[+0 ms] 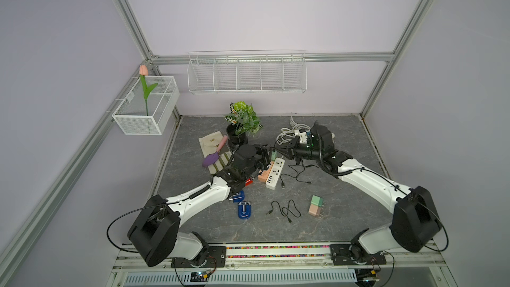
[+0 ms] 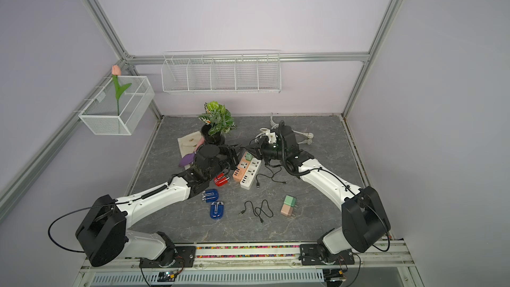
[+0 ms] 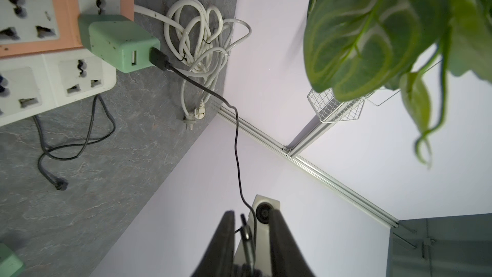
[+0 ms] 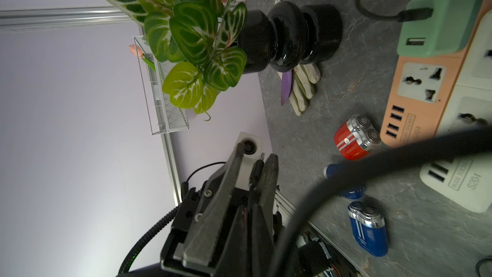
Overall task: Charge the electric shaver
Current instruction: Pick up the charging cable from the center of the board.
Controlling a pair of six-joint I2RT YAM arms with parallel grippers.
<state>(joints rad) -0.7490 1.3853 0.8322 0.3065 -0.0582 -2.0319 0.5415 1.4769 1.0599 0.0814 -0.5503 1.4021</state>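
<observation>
Two robot arms meet over a cluttered grey tabletop [image 1: 345, 216], with a charging plug [image 4: 257, 167] between their tips. The step is judged to be the taking of that plug so it can be carried to a shaver.

The left gripper [image 3: 252, 215] is seen with its fingers apart and the plug loose between them. It is best drawn straight back, so that the cable [image 3: 237, 139] is not snagged.

No shaver is held or plugged in. A blue shaver [image 2: 210, 196] and a second blue shaver [image 2: 217, 210] lie near the left arm [image 1: 198, 197]. The red shaver [image 4: 351, 139] lies just beside the near end of the orange strip [image 3: 68, 9]. One of them will need steadying, probably by the freed left gripper, before the plug is pushed in.

The cable's other end is seated in the green adapter [image 3: 119, 43], which is plugged into the orange strip. Slack should be watched, so that the adapter is not tugged out.

The right gripper [image 4: 255, 153] is clamped together on the plug, with the metal tip left protruding. The plug should be lined up with the socket's axis before it is pressed.

The left arm is stretched low from the near-left base toward the middle, its gripper pointed at the other arm. The right arm [image 1: 367, 180] is angled inward from the near-right base. Its wrist is bent so that its gripper points leftward, near the adapter.
</observation>
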